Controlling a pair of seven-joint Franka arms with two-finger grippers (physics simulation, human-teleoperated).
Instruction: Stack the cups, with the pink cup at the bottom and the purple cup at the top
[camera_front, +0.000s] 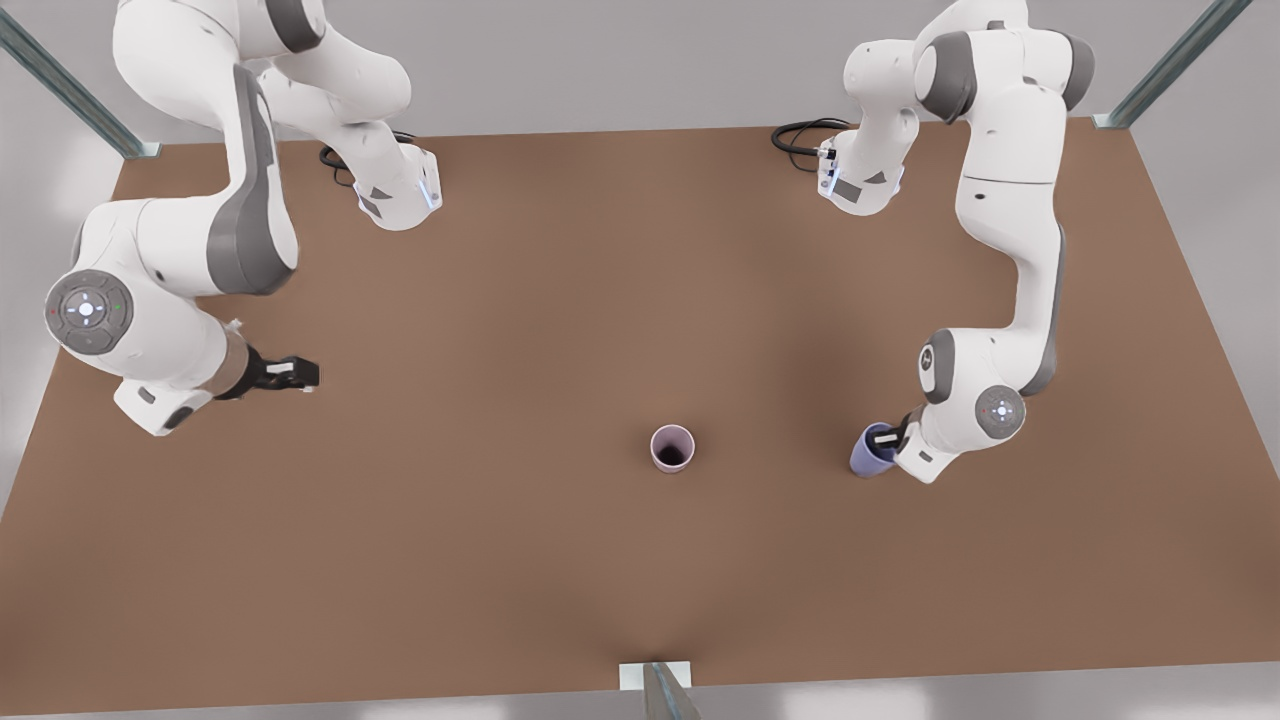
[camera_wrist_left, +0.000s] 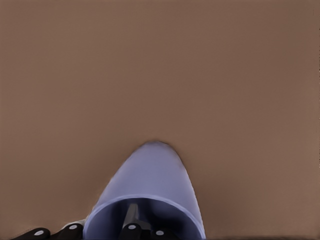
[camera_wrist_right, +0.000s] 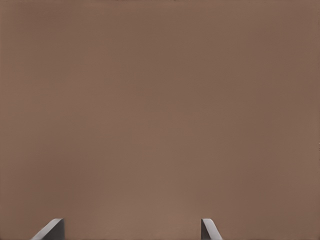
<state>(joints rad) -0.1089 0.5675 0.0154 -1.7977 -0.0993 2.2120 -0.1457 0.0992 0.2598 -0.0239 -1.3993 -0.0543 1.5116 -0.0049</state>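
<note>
Front view: purple cup (camera_front: 870, 453) tilted, pink cup (camera_front: 672, 448) upright.

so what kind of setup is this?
Looks like a simulated two-arm bench: a bare brown table with metal frame struts at its corners. The left tool grips the purple cup; the right tool waits, open; the pink cup stands apart.

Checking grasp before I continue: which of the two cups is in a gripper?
The purple cup, tilted in the left gripper at the front view's right. The pink cup stands free and upright mid-table.

Left pincer (camera_front: 893, 438) clamped low; right pincer (camera_front: 300, 374) waits, fingers spread.
</note>
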